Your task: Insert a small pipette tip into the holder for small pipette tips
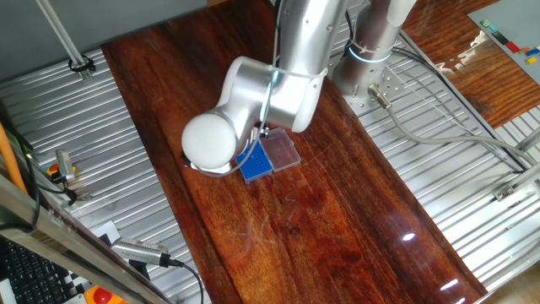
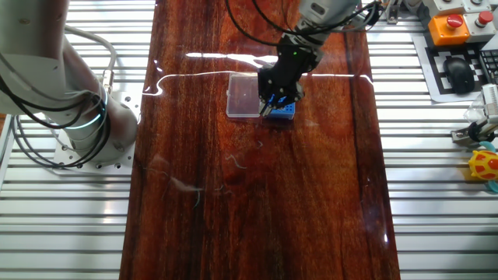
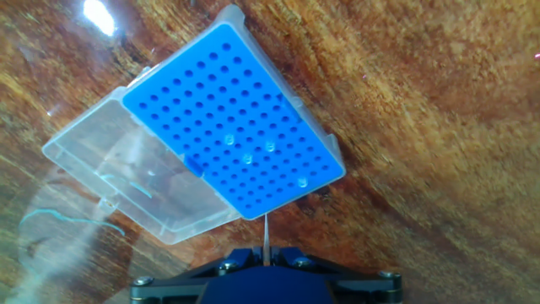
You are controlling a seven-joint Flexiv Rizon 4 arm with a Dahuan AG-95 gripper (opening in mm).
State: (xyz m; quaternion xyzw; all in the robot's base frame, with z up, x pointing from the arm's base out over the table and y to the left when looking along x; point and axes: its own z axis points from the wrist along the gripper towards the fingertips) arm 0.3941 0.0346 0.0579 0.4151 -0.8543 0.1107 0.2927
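Note:
The blue holder for small pipette tips (image 3: 236,127) lies on the wooden table with its clear lid (image 3: 139,181) open flat beside it. Several of its holes hold clear tips. My gripper (image 3: 266,252) is shut on a thin small pipette tip (image 3: 267,232), which points down just off the holder's near edge. In one fixed view the holder (image 1: 257,162) and lid (image 1: 283,152) show partly under the arm's wrist. In the other fixed view the gripper (image 2: 271,107) hangs right over the holder (image 2: 283,111), with the lid (image 2: 243,96) to its left.
The dark wooden table (image 1: 321,219) is flanked by ribbed metal surfaces (image 1: 76,135). The robot base (image 1: 371,51) stands at the back. A keyboard, mouse and emergency stop button (image 2: 454,25) sit off the table at one side.

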